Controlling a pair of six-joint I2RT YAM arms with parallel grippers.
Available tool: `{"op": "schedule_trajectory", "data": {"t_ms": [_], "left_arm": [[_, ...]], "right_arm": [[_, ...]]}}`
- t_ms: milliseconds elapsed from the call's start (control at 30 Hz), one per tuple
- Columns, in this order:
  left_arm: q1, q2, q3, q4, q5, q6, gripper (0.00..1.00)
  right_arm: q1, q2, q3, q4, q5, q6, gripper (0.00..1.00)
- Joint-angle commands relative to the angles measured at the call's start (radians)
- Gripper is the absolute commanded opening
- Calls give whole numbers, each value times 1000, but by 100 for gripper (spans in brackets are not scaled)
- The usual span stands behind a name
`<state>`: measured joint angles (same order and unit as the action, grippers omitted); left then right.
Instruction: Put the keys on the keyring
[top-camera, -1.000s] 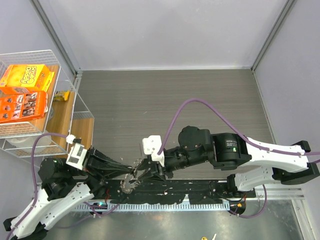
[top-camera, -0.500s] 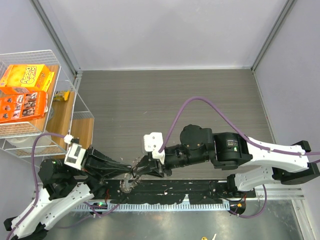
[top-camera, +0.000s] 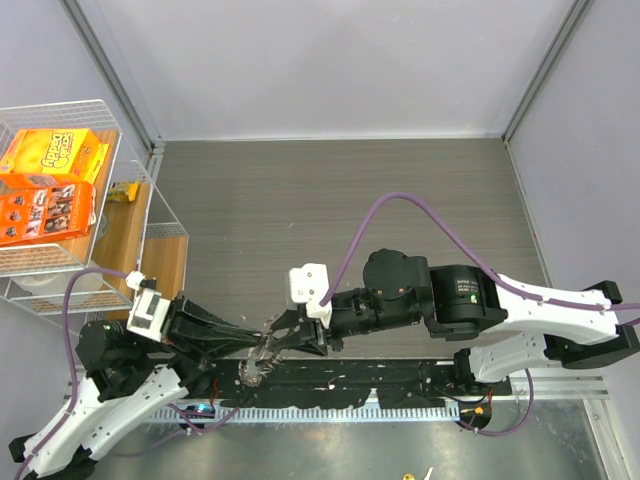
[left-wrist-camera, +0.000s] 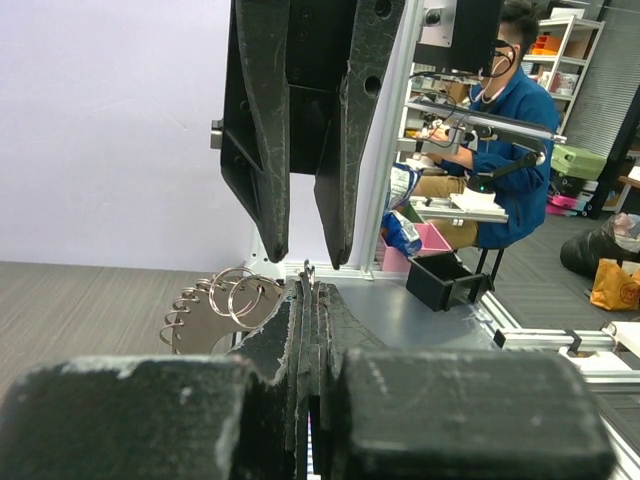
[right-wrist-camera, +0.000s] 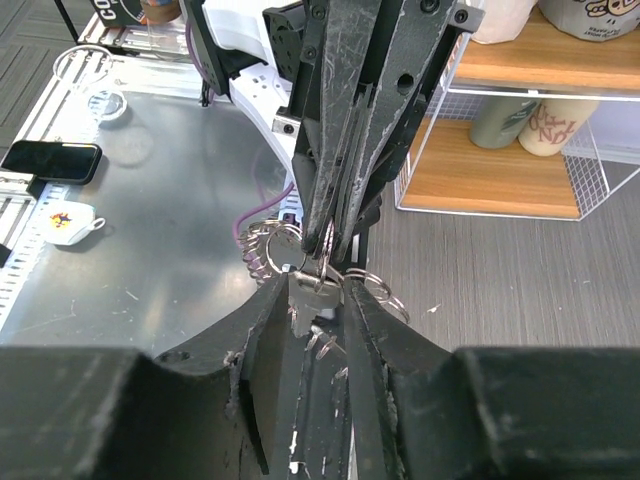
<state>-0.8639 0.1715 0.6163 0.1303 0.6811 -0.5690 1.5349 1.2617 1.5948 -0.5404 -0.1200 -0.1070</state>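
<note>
The keyring (top-camera: 255, 364), strung with several small silvery keys, hangs over the near rail between the two arms. My left gripper (top-camera: 259, 339) is shut on it; a thin wire loop (left-wrist-camera: 310, 271) sticks out past the closed fingertips, and more rings (left-wrist-camera: 238, 294) fan out to the left. My right gripper (top-camera: 281, 340) meets it tip to tip from the right. In the right wrist view a flat silver key (right-wrist-camera: 316, 290) spans the gap between the right gripper's (right-wrist-camera: 316, 282) fingers, right under the left gripper's tips (right-wrist-camera: 338, 215). Ring loops (right-wrist-camera: 384, 291) show beside it.
A wire basket (top-camera: 128, 150) holding cereal boxes (top-camera: 50, 185) stands at the far left beside a wooden shelf (top-camera: 165, 262). A black rail (top-camera: 400, 385) runs along the near edge. On the metal bench lie a phone (right-wrist-camera: 50, 157) and a small tag (right-wrist-camera: 68, 222).
The left gripper and the keyring have stayed in place, and the right gripper has risen slightly. The right gripper's fingers have shifted a little around the key.
</note>
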Motion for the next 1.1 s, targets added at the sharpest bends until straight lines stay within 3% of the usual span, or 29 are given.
{"op": "schedule_trajectory", "data": {"t_ms": [0, 733, 1067], "left_arm": [[-1, -13, 8, 63, -5, -5, 0], [-1, -9, 11, 65, -6, -5, 0], [-1, -20, 13, 69, -15, -3, 0]], "right_arm": [[2, -35, 27, 76, 16, -22, 36], [4, 18, 42, 65, 13, -22, 32], [4, 16, 25, 60, 5, -11, 11]]}}
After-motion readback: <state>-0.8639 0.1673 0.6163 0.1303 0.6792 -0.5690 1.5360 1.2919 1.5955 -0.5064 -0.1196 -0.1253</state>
